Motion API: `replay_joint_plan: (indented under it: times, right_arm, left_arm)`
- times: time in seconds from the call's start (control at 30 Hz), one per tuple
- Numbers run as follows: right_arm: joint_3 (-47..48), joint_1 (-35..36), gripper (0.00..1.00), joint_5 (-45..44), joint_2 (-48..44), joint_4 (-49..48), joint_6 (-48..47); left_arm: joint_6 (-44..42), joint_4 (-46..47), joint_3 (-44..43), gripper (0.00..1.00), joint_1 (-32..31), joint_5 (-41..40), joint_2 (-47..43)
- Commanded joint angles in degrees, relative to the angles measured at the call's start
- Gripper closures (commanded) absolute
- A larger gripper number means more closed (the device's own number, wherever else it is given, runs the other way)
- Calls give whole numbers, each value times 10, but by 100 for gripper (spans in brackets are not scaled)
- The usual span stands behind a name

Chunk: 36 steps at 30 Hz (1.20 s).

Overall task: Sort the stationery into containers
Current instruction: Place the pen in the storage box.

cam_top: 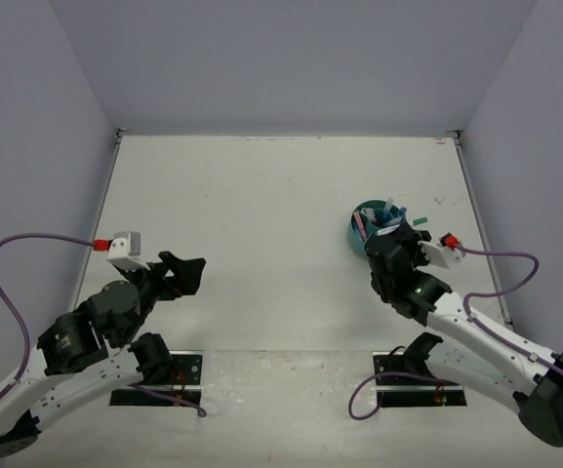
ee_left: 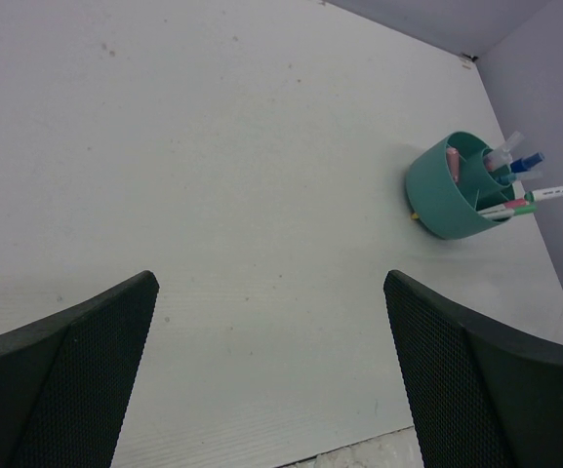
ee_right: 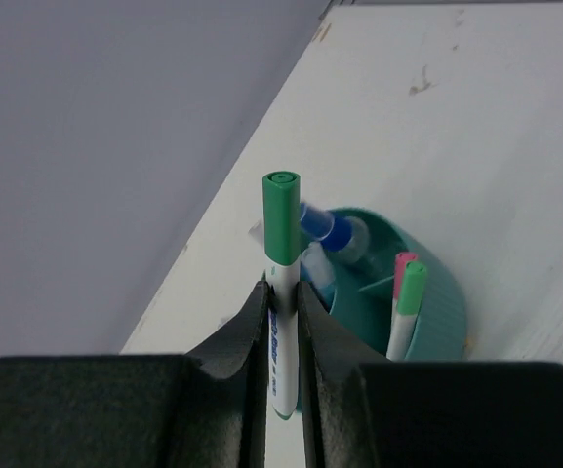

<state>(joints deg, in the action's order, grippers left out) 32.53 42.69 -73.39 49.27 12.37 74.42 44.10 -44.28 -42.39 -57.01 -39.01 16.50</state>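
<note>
My right gripper (ee_right: 281, 292) is shut on a white pen with a green cap (ee_right: 281, 219). It holds the pen just beside the round teal cup (ee_right: 439, 310), on the side toward the right wall. Inside the cup stand a clear blue-capped tube (ee_right: 328, 230) and a pink and a green pen (ee_right: 407, 292). From above, the cup (cam_top: 357, 234) sits at the table's right, with the right gripper (cam_top: 398, 242) right against it. The left wrist view shows the cup (ee_left: 442, 195) far off to the right. My left gripper (ee_left: 271, 283) hangs open over bare table, holding nothing.
The grey right wall (ee_right: 115, 146) rises close behind the cup and the held pen. The table's top lies well below the left fingers. Purple cables (cam_top: 501, 258) loop from both wrists.
</note>
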Motion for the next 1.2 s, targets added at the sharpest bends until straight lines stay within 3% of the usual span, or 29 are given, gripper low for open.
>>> replay_joint_plan:
  times: [0.0,0.53,0.73,0.93,1.17]
  right_arm:
    - [23,-44,100,-101,50,31,155]
    - [43,-77,99,-32,177,62,204]
    - [55,-77,88,-2,192,63,186]
    - [56,-76,64,14,184,63,164]
    - [62,-75,48,21,146,63,118]
  left_arm:
    - [-8,17,-3,0,1,-2,7]
    - [-10,20,-1,0,1,1,0]
    - [-10,20,-2,0,1,1,0]
    - [-10,20,-1,0,1,1,-3]
    - [-10,21,-1,0,1,0,2]
